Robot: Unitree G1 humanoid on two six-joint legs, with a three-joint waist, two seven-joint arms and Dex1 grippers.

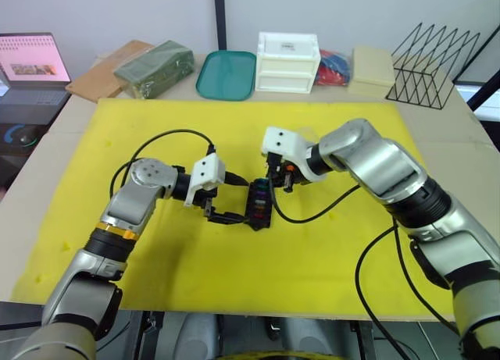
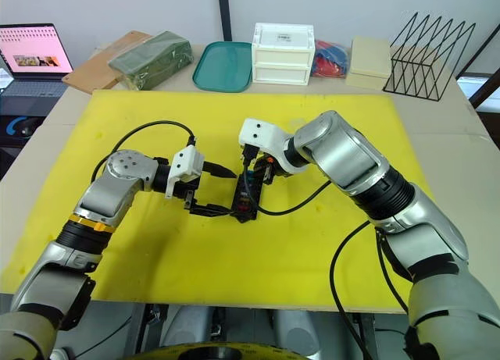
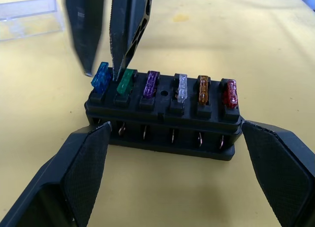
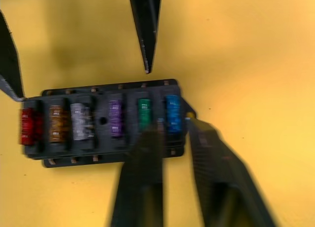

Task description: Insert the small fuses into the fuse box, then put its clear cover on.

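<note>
The black fuse box (image 1: pixel 258 204) lies mid-mat with six small fuses seated in one row: blue (image 3: pixel 101 77), green (image 3: pixel 126 81), purple (image 3: pixel 150 84), grey (image 3: pixel 182 86), orange (image 3: pixel 203 89) and red (image 3: pixel 230 93). My left gripper (image 1: pixel 248 201) is open, one finger off each end of the box. My right gripper (image 4: pixel 173 121) hovers over the box's far end, fingers slightly apart and straddling the blue fuse; one fingertip (image 3: pixel 115 74) points down between blue and green. The clear cover (image 3: pixel 27 17) lies on the mat beyond the box.
The yellow mat (image 1: pixel 351 251) covers the table. Along the back edge stand a teal tray (image 1: pixel 226 75), a white drawer box (image 1: pixel 287 61), a beige box (image 1: pixel 373 65), a black wire rack (image 1: pixel 433 67) and a green bundle (image 1: pixel 155 67). A laptop (image 1: pixel 31 67) sits far left.
</note>
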